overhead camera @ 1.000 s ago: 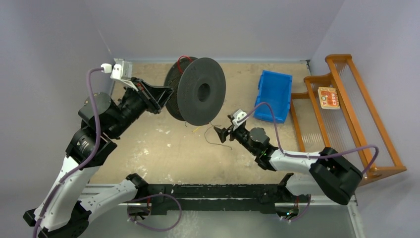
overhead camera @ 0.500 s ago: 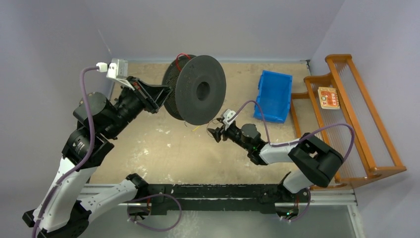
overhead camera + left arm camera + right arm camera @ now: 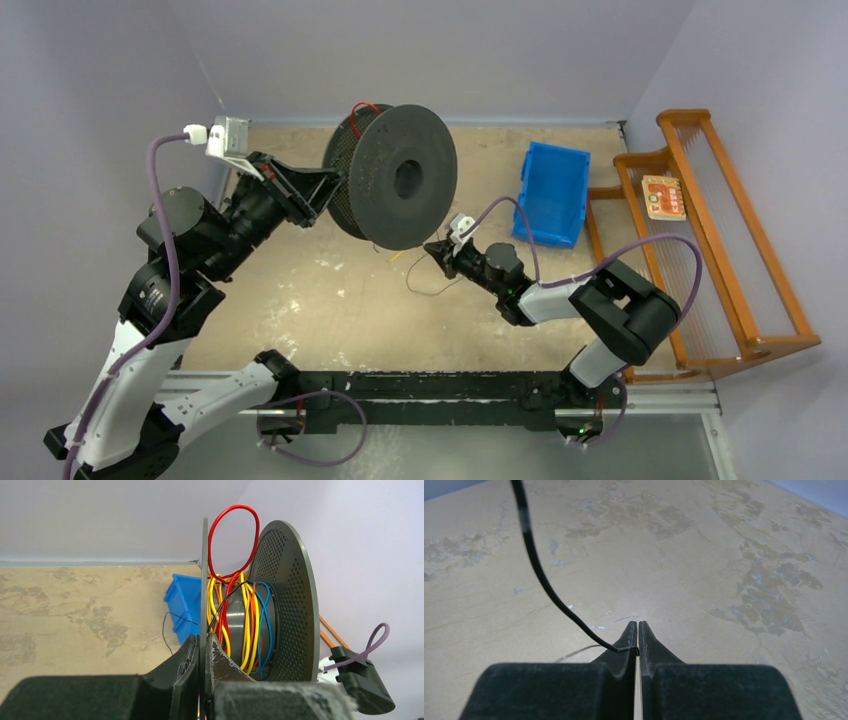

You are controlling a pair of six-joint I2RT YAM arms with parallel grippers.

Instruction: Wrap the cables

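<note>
Left gripper: fingers clenched tight on the thin near flange of the black spool. In the left wrist view the flange edge runs straight up from between the two pads, with no gap either side. The spool is carried on edge above the table, its centre hole turned toward the near right. The cables sit mostly on the hub between the flanges: yellow, orange, red and blue turns wound loosely, and one red loop stands up clear above the rims. Right gripper: fingers pressed together, tips meeting. The black strand is nipped between them close to the tip. From that pinch it arcs up and away to the left in the right wrist view, off the top edge. From above, the right gripper sits low, just beside the spool's lower right rim. A thin dark length of the strand trails from it onto the table surface below. A short yellowish end hangs down under the spool's rim; too small to say more. A blue bin sits behind and to the right of the right gripper, with a wooden rack further right at the table's edge.
</note>
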